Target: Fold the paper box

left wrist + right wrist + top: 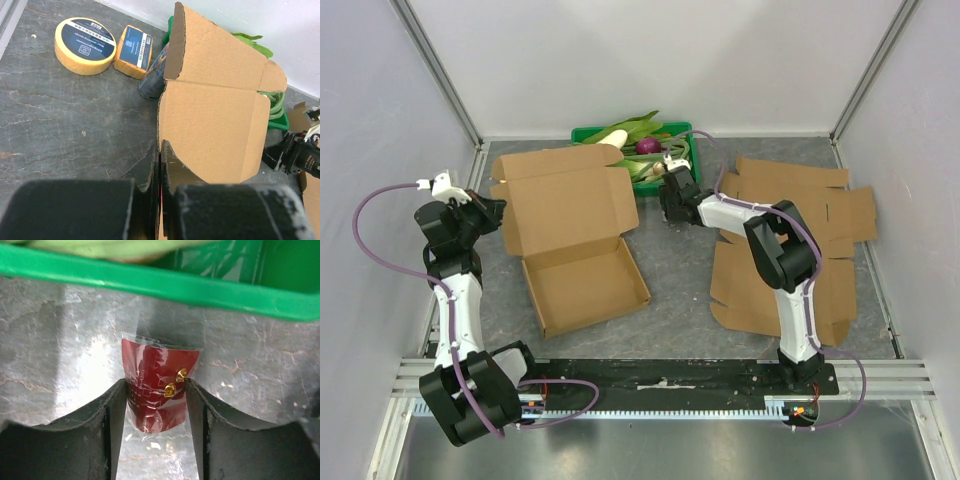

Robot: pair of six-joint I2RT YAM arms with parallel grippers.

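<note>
The brown paper box [582,285] lies open at the centre left, its lid [565,200] leaning back and side flaps spread. My left gripper [498,213] is shut on the box's left edge. In the left wrist view the thin cardboard edge runs between the closed fingers of that gripper [161,150], and the lid panel [210,135] stands upright beyond them. My right gripper [667,205] is low by the green tray. In the right wrist view this gripper [155,385] has its fingers closing in on both sides of a red packet [150,365] in clear plastic, carrying two gold pins.
A green tray [585,133] of vegetables stands at the back, and its rim [150,282] is just beyond the packet. Flat cardboard sheets [790,250] lie on the right. Behind the box are a yellow tape roll [85,45], an orange block [133,51] and a dark can [152,80].
</note>
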